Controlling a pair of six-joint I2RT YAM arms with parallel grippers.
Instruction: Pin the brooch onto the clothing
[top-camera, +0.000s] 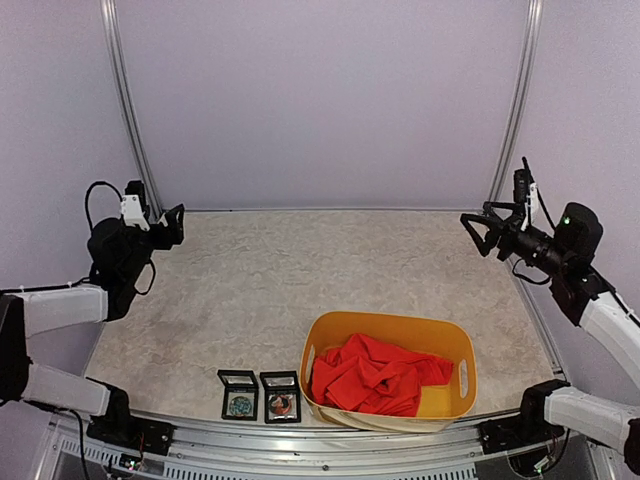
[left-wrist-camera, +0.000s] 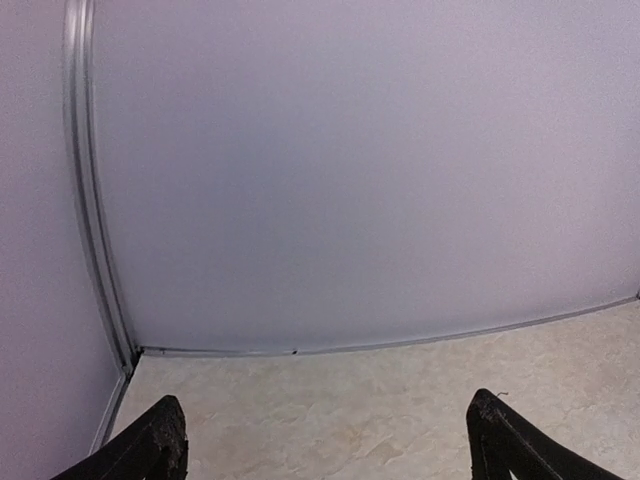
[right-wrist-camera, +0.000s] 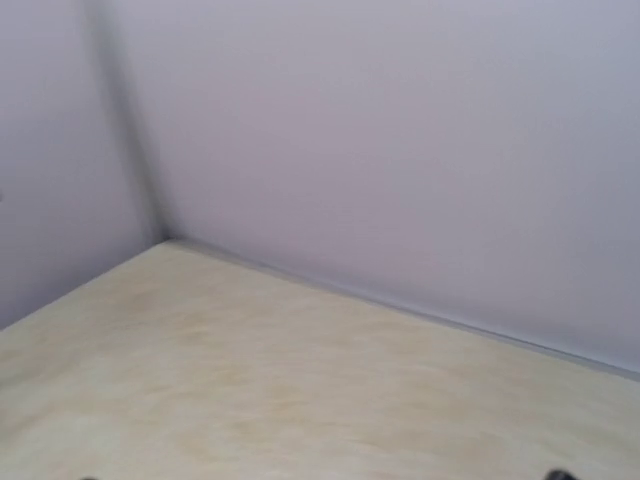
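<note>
The left gripper hangs at the table's 9 o'clock edge with its jaws spread wide and nothing between them. The right gripper is at 3 o'clock, equally spread and empty. The red T-shirt lies crumpled inside a yellow basket at 5 o'clock. Just beside the basket, at 6 o'clock, stand two open black cases, each holding a small round item too small to make out.

A pale mottled table carries three things along its near edge: a yellow basket right of centre and, just left of it, two small open boxes side by side — left box, right box.
</note>
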